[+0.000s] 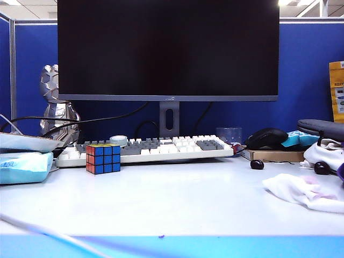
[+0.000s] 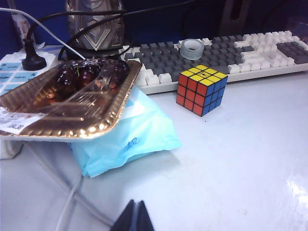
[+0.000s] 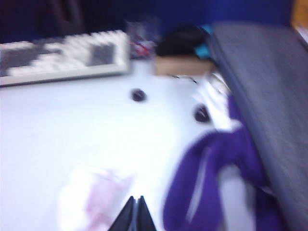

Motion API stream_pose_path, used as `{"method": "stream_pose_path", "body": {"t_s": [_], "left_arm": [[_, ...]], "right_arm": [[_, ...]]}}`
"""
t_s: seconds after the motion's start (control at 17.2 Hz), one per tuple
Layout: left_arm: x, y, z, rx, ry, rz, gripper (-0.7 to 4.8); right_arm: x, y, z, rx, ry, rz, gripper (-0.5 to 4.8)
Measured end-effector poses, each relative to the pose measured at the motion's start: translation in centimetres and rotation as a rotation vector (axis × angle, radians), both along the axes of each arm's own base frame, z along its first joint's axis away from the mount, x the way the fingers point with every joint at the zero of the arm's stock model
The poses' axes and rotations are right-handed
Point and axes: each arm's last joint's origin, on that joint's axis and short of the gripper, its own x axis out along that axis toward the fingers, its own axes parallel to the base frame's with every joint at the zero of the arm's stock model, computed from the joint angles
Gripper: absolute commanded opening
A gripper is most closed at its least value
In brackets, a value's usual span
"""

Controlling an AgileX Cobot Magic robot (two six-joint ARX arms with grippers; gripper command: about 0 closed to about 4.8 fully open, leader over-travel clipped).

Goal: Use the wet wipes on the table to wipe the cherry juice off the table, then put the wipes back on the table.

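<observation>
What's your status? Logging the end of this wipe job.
Left gripper shut, empty, near blue tissue pack. Right gripper shut, empty, above wet wipes. Wipes on table, pink-stained. Two cherries nearby.

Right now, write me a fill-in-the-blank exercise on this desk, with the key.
1. The Rubik's cube stands in front of the ____.
2. The used wet wipe lies on the table, stained faintly ____.
3. The left gripper and the right gripper are both ____.
4. The gold foil tray rests on a pale ____ tissue pack.

Missing words: keyboard; pink; shut; blue
</observation>
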Motion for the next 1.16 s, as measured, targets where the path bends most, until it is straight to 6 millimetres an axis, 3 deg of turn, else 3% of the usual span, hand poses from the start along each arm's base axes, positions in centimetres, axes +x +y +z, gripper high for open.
{"method": "stream_pose_path", "body": {"t_s": [0.35,1.16], "left_arm": [[0.0,0.0,0.0,0.0,0.0,0.0,-0.02],[0.0,0.0,0.0,0.0,0.0,0.0,-0.02]], "right_arm": [[0.5,-1.1,-2.1,0.025,0.062,-0.067,-0.07],[0.6,-1.2,-2.1,0.028,0.052,-0.07,-0.06]]}}
